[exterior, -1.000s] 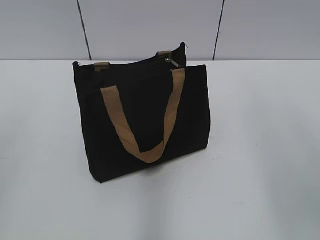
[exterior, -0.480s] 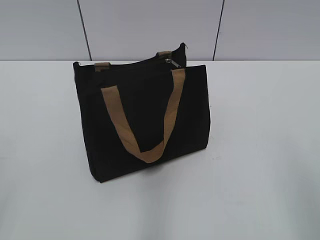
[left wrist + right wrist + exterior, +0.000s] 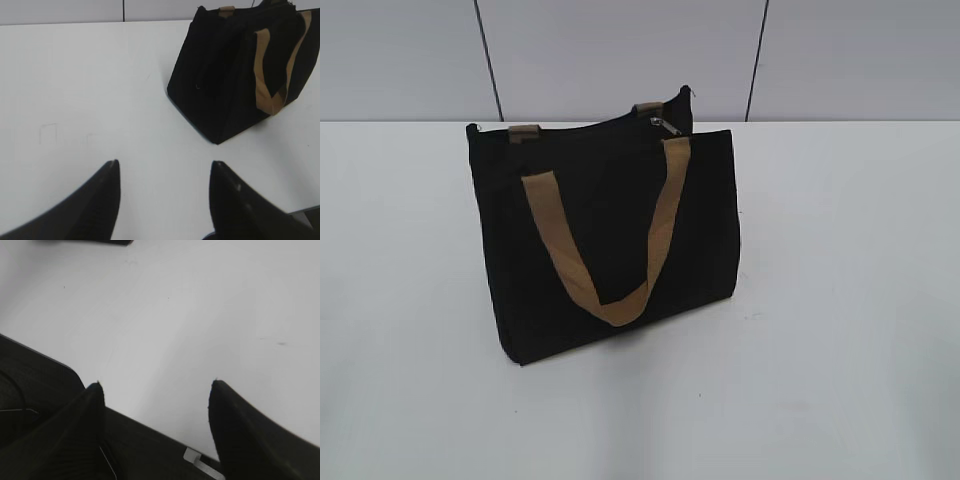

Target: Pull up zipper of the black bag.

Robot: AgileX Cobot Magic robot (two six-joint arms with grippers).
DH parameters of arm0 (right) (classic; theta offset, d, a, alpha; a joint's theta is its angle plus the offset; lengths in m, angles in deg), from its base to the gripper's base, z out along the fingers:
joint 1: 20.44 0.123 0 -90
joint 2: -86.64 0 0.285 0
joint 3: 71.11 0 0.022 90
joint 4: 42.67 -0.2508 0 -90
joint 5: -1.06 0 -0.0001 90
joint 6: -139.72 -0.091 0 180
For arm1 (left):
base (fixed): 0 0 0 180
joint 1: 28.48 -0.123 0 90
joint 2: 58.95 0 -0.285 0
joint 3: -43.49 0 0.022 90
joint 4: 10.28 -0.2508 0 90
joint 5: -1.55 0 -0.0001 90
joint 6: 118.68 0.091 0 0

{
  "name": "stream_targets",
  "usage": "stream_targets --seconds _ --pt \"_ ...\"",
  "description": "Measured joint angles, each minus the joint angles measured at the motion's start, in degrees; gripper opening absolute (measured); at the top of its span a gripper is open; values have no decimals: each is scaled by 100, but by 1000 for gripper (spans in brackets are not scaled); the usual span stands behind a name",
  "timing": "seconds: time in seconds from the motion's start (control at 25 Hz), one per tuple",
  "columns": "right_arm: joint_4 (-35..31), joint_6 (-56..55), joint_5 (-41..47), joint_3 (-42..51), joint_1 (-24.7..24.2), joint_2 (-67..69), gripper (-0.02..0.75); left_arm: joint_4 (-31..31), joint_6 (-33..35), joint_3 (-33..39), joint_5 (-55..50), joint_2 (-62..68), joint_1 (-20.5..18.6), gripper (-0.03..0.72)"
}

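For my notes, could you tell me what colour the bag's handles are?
Tan-brown handles, clearest in the exterior view.

1 black bag [image 3: 610, 240], 2 tan handles [image 3: 595, 265], 1 zipper [image 3: 667, 124], and 2 grippers; the rear handle [image 3: 524, 131] barely shows.

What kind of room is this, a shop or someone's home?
Probably neither; it looks like a robot test bench. A lone black bag stands on a bare white table, plain grey wall panels run behind, and an open robot hand waits nearby.
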Motion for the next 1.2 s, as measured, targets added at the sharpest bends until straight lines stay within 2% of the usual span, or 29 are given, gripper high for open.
stream_targets --seconds 0.36,1.0,1.08,1.2 --pt "-1 -172 0 12 0 -1317 506 0 0 5 6 0 0 428" --pt "73 -267 -5 12 -8 -1365 506 14 2 5 25 -11 -5 373" --pt "73 -271 -5 12 -120 -1365 506 14 2 5 25 -11 -5 363" --pt "73 -273 -5 12 -655 -1365 506 14 2 5 25 -11 -38 347"
